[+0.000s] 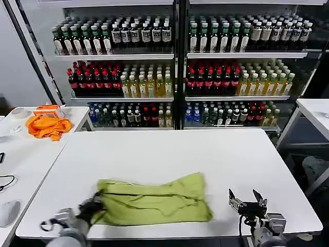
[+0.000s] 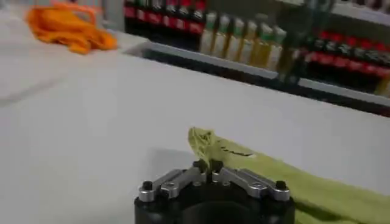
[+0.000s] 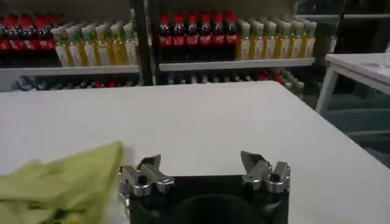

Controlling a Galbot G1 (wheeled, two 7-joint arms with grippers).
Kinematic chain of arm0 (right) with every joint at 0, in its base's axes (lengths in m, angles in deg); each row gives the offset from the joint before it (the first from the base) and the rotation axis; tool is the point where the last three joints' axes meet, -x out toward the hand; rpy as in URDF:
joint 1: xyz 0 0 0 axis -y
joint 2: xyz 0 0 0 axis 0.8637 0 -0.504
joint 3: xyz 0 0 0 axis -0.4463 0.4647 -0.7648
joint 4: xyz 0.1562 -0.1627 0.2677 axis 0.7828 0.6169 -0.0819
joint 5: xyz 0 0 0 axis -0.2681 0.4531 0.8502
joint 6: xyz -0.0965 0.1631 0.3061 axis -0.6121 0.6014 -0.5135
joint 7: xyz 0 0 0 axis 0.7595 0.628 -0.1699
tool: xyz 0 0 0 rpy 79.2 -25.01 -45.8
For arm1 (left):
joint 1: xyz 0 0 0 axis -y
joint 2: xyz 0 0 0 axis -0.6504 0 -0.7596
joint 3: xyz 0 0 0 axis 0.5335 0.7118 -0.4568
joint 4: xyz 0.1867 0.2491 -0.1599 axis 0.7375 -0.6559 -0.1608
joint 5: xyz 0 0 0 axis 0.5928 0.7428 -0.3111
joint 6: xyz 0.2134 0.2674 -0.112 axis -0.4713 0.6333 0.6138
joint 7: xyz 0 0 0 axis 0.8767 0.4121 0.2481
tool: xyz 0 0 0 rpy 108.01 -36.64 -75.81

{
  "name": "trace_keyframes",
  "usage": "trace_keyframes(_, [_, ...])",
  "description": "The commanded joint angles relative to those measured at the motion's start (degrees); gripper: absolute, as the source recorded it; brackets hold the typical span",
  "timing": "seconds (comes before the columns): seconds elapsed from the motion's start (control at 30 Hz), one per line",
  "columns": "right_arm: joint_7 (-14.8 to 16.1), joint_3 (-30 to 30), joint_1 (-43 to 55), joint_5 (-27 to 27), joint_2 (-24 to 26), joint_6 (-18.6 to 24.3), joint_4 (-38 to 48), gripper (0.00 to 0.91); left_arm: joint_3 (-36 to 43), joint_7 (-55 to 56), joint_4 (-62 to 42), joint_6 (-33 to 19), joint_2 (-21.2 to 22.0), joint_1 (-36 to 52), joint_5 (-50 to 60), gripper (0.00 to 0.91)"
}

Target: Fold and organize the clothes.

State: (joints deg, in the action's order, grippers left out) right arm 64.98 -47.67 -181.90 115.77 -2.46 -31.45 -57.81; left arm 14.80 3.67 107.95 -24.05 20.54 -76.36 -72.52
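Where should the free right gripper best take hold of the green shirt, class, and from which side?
Probably the shirt's right-hand end nearest the open right gripper, approached from the right. The left gripper already pinches the opposite end, and the shirt lies stretched sideways between them.

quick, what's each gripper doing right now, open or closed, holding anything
Left gripper: closed on the yellow-green T-shirt's left edge.
Right gripper: open, holding nothing, beside the shirt.

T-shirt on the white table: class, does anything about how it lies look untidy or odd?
Yes. The T-shirt lies near the table's front edge as a rumpled, creased strip, not a flat, square fold. Its left end is pinched in the shut left hand. The open right hand sits apart, beside its other end.
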Motion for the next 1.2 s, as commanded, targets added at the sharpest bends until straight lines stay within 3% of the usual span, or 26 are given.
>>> trace_keyframes(0.03, [0.0,0.0,0.4,0.4,0.3,0.0,0.2,0.907,-21.4,0.0,2.9,1.0,-9.4,-2.9,-12.2,0.03])
trace_keyframes(0.2, [-0.2,0.0,0.9,2.0,0.3,-0.1,0.3,0.907,-21.9,0.5,6.1,2.7,-8.5,-1.4,-30.0,0.02])
trace_keyframes(0.33, [-0.5,0.2,1.2,3.6,0.4,-0.3,0.2,0.907,-17.4,0.4,8.1,3.5,-4.3,0.1,-40.8,0.03])
trace_keyframes(0.47, [-0.5,0.3,1.3,3.5,1.0,-0.5,0.2,0.907,-9.1,-0.9,10.8,2.8,0.0,1.5,-44.4,0.02])
trace_keyframes(0.77, [-0.2,0.2,2.5,3.4,1.6,-0.4,1.1,0.907,6.2,-2.3,12.5,0.4,5.7,3.0,-41.9,0.03])
trace_keyframes(1.2, [0.8,1.2,5.0,2.9,2.7,0.0,3.0,0.907,21.1,-1.5,0.1,-1.3,11.2,9.3,-32.3,0.03])
